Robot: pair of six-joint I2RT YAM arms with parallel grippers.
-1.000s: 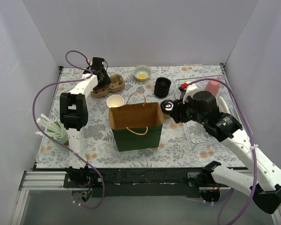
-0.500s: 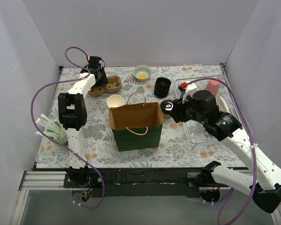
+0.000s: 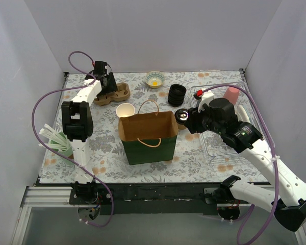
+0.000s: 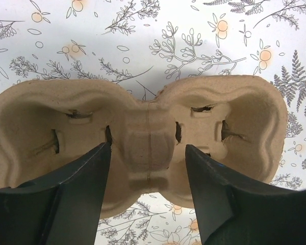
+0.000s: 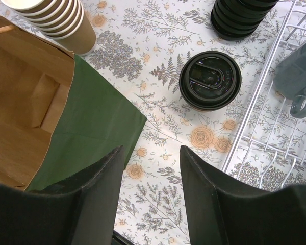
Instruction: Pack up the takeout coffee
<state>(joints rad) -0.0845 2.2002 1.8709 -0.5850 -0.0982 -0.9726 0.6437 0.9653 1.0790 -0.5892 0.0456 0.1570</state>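
Observation:
The takeout coffee (image 3: 182, 115), a brown cup under a black lid (image 5: 210, 80), stands on the table right of the green paper bag (image 3: 148, 148). My right gripper (image 3: 188, 121) hovers open just near of it; in the right wrist view its fingers (image 5: 152, 150) frame bare tablecloth between the bag's green side (image 5: 92, 112) and the rack. At the back left, my left gripper (image 3: 110, 86) is open over a brown pulp cup carrier (image 3: 115, 93). Its fingers (image 4: 147, 148) straddle the carrier's middle bridge (image 4: 149, 138) with gaps on both sides.
A stack of lidless paper cups (image 3: 125, 110) stands behind the bag's left corner. A stack of black lids (image 3: 176, 95) and a small bowl (image 3: 155, 79) sit at the back. A wire rack (image 3: 219, 145) with a pink cup (image 3: 231, 94) fills the right side. A green holder (image 3: 61, 145) is at the left.
My left gripper has opened around the carrier's middle after drawing it slightly left. The right arm and the coffee have not moved.

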